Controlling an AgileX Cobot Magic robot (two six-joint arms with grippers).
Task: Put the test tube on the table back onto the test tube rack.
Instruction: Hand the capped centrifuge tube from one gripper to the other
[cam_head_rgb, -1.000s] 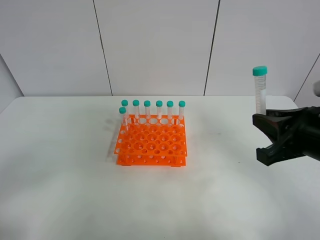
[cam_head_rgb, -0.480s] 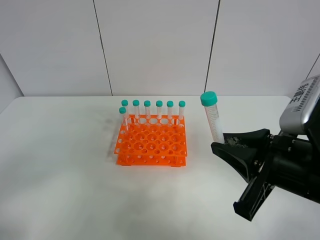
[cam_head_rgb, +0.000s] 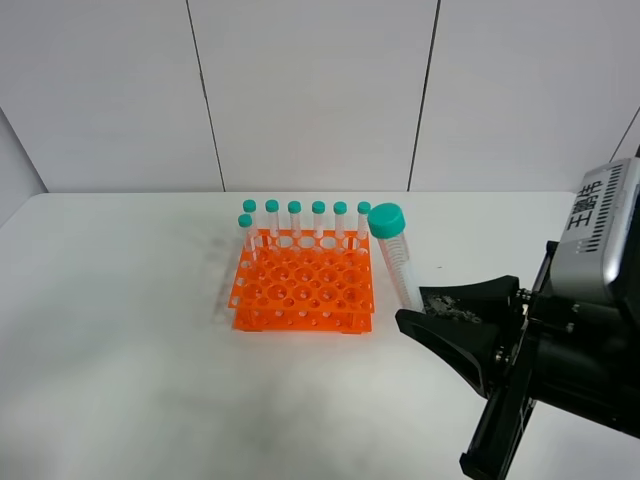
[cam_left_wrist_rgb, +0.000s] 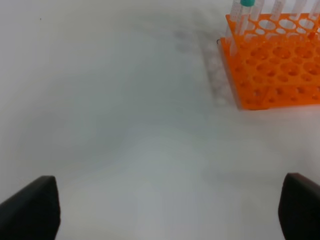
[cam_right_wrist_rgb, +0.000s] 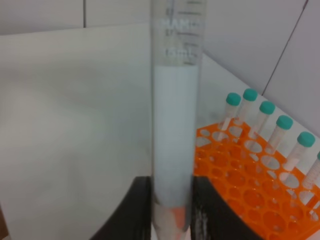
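Note:
My right gripper is shut on the test tube, a clear tube with a teal cap, holding it near its lower end. The tube stands nearly upright in the air, just right of the orange test tube rack. In the right wrist view the tube rises between the black fingers, with the rack behind it. Several identical teal-capped tubes stand along the rack's back row and left edge. My left gripper is open and empty above the white table, with the rack ahead of it.
The white table spreads around the rack. A white panelled wall stands behind it. The right arm's black body and grey camera housing fill the lower right of the exterior high view.
My right gripper has carried the tube leftward from the table's right edge to just beside the rack, and now looks larger in the high view. The left gripper's earlier state is not shown.

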